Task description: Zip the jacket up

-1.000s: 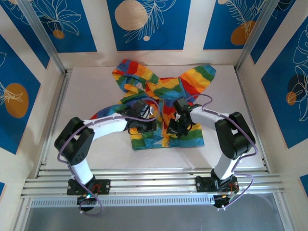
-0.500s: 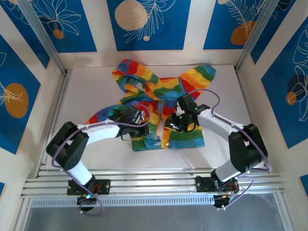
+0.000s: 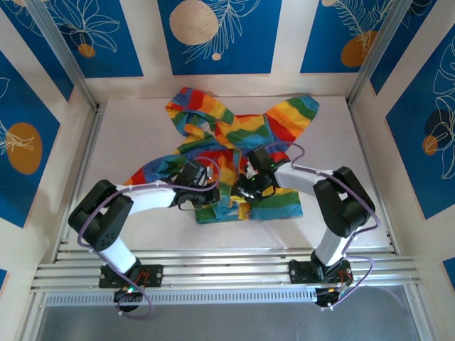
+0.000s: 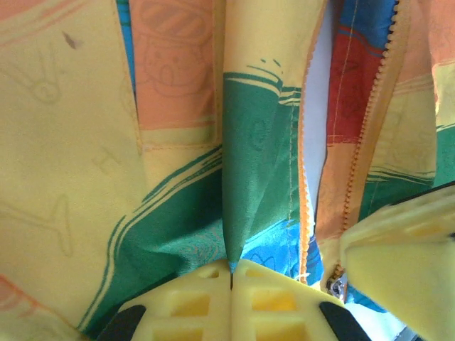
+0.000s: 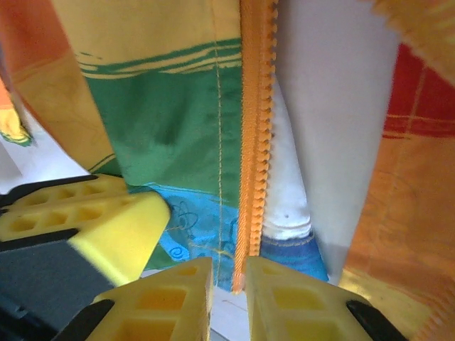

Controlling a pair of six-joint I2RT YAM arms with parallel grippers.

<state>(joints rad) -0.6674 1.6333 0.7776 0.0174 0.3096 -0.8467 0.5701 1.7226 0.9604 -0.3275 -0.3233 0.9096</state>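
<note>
The rainbow-striped jacket [image 3: 238,131] lies spread on the white table, its front open along the zipper. My left gripper [image 3: 215,189] is at the lower left front panel. In the left wrist view it [image 4: 231,266] is shut on a fold of green and blue fabric [image 4: 249,177] beside the zipper edge. My right gripper [image 3: 247,189] is just across the opening. In the right wrist view it [image 5: 227,273] stands slightly open, with the bottom end of the orange zipper teeth [image 5: 254,142] hanging between its fingers. A metal slider [image 4: 335,284] shows at the other zipper strip's foot.
The two grippers are very close; the right finger [image 4: 398,249] shows in the left wrist view and the left finger [image 5: 106,231] in the right wrist view. The hood and sleeves [image 3: 199,106] lie bunched at the far side. Bare white table [image 3: 135,135] surrounds the jacket.
The right gripper has moved left and nearer, to the bottom of the zipper opening close to the left gripper. The left arm dropped lower and holds near the same spot.
</note>
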